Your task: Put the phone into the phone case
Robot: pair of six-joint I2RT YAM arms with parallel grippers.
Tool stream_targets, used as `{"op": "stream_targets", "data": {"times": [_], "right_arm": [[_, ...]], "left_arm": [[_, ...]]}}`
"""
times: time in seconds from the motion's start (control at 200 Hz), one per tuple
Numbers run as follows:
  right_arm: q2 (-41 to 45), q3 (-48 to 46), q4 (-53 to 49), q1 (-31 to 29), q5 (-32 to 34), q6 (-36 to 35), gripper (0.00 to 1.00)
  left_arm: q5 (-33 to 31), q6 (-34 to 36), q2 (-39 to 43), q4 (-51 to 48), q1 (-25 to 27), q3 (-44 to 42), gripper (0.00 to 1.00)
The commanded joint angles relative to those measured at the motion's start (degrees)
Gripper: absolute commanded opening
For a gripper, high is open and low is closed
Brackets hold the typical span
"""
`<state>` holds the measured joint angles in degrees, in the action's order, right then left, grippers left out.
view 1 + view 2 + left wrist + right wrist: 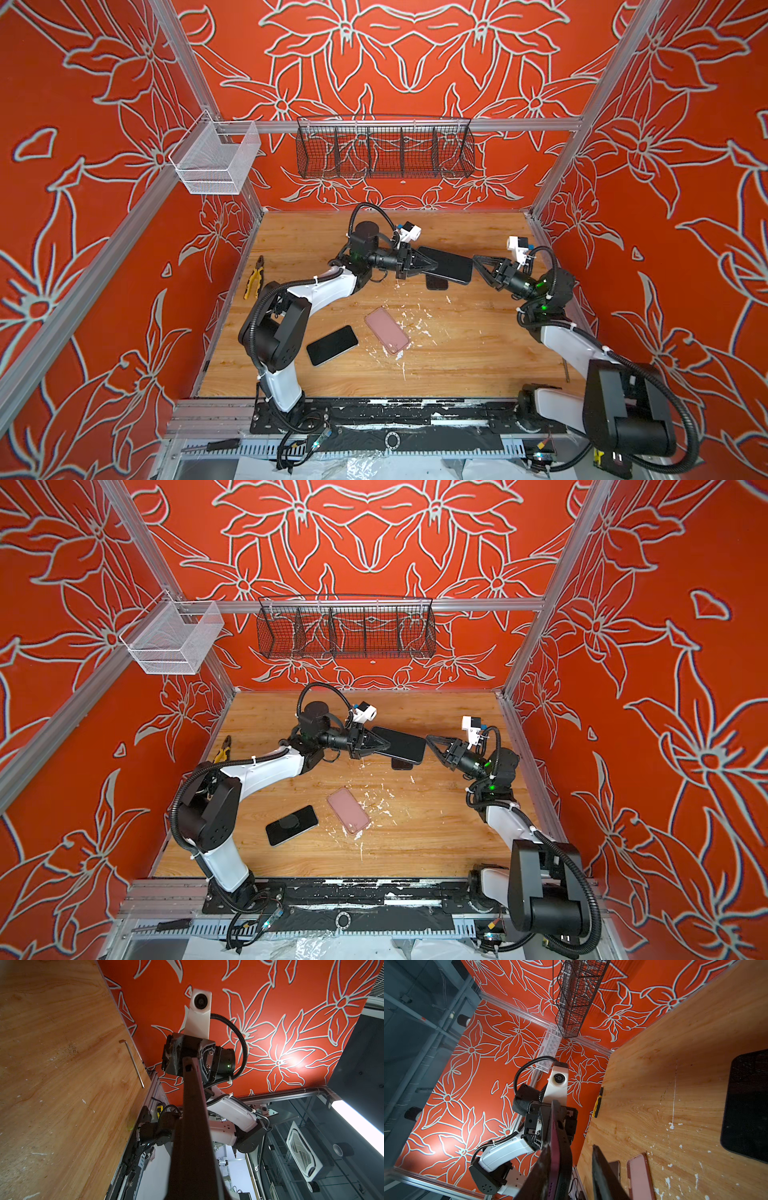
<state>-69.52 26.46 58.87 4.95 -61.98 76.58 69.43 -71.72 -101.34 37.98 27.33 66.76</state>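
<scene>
Two arms [324, 286] reach inward; left fingers [422, 262] clamp phone [451, 266], right fingers [601, 1176] parted around its edge.

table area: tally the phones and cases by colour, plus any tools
black: 3 (held phone, dark slab under it, front phone)
pink: 1 (pink case)
tools: 2 (pliers, hex key)
total: 6

The phone [453, 268] in my left gripper [434, 266] hides most of a dark thing [437, 284] beneath it, which I cannot identify; my right wrist view cuts off the pink case [638, 1178]
</scene>
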Motion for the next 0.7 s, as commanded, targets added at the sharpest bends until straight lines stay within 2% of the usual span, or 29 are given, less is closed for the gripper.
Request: {"op": "stream_targets", "data": {"times": [0.0, 0.22, 0.325, 0.41, 0.696], "right_arm": [[-1.0, -1.6, 1.7, 0.4, -1.6, 1.7, 0.3], [-3.2, -1.6, 7.0, 0.0, -1.4, 4.6, 0.28], [-5.0, -1.9, 12.8, -0.2, -1.2, 7.9, 0.33], [-7.8, -2.4, 21.7, -0.1, -0.3, 13.1, 0.39], [-5.2, -4.2, 20.5, 0.8, 2.8, 12.6, 0.45]], "left_arm": [[2.2, -1.2, 1.2, 9.5, -0.1, 4.2, 0.04], [2.1, -1.8, 0.2, 9.6, 0.7, 5.7, 0.04], [2.0, -1.8, -0.3, 9.6, 1.0, 6.2, 0.04], [1.4, -2.0, -0.2, 9.7, 1.0, 6.2, 0.04], [-7.1, 0.9, 2.0, 4.7, 1.0, 5.1, 0.04]]}}
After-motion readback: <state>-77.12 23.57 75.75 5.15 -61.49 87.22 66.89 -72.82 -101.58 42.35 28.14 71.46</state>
